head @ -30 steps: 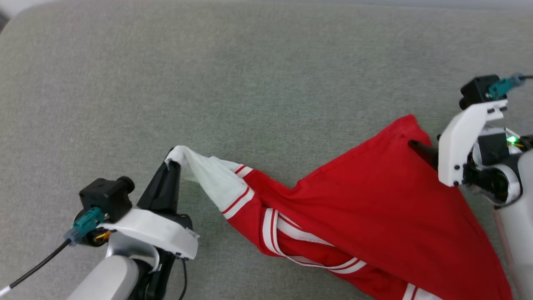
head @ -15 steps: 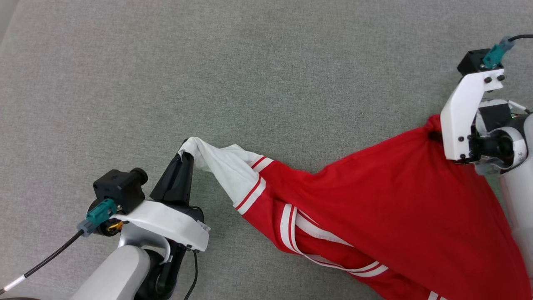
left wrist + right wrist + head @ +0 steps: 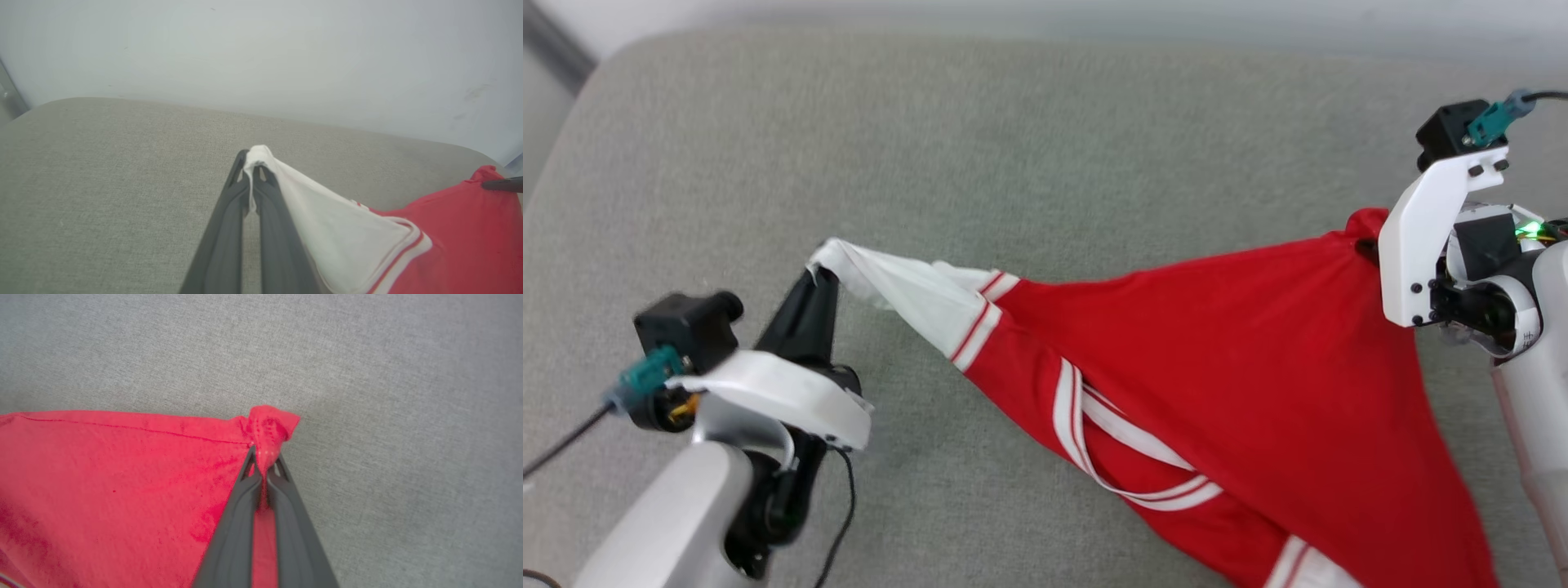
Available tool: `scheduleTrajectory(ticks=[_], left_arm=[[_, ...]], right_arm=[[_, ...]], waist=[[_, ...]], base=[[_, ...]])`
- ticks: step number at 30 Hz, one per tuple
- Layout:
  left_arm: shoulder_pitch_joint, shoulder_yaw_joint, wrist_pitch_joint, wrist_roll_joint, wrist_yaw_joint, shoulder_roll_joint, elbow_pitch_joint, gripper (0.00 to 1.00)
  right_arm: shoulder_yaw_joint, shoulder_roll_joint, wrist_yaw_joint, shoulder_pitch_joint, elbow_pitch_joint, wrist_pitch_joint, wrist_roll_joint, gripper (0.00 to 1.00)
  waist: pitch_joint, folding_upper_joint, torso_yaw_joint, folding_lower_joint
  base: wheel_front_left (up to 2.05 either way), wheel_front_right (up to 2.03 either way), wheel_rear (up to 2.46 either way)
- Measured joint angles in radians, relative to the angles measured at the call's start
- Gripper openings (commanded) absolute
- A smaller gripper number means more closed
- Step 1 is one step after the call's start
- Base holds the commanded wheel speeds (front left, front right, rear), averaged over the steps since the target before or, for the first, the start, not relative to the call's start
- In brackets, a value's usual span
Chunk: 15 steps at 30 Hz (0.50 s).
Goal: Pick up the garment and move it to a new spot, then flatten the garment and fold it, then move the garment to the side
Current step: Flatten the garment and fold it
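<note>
- Your left gripper is clamped on the white sleeve of the garment; your right gripper pinches its red corner.
- Spread evenly, then lower it flat.

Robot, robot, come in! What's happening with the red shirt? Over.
Left gripper shut on garment sleeve. Right gripper shut on its red corner. Garment stretched between them over grey cushion. Nothing in the way.

Soft even light (slight blur)

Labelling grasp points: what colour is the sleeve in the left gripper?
White sleeve, red-and-white striped trim at its seam. Best in the left wrist view.
</note>
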Motion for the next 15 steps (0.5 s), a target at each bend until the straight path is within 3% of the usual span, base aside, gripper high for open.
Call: scheduleTrajectory(ticks=[6, 15], left_arm=[[-0.109, 0.031, 0.034, -0.025, -0.032, 0.014, 0.084, 0.0], [-0.353, 0.048, 0.098, -0.063, -0.089, -0.015, 0.301, 0.0]], right_arm=[[-0.017, 0.013, 0.0, 0.008, 0.017, -0.091, -0.03, 0.0], [-0.028, 0.024, 0.0, -0.072, 0.078, -0.183, -0.075, 0.0]], waist=[[-0.102, 0.0, -0.041, -0.0001], [-0.177, 0.0, -0.122, -0.0001]], base=[[0.0, 0.0, 0.0], [0.0, 0.0, 0.0]])
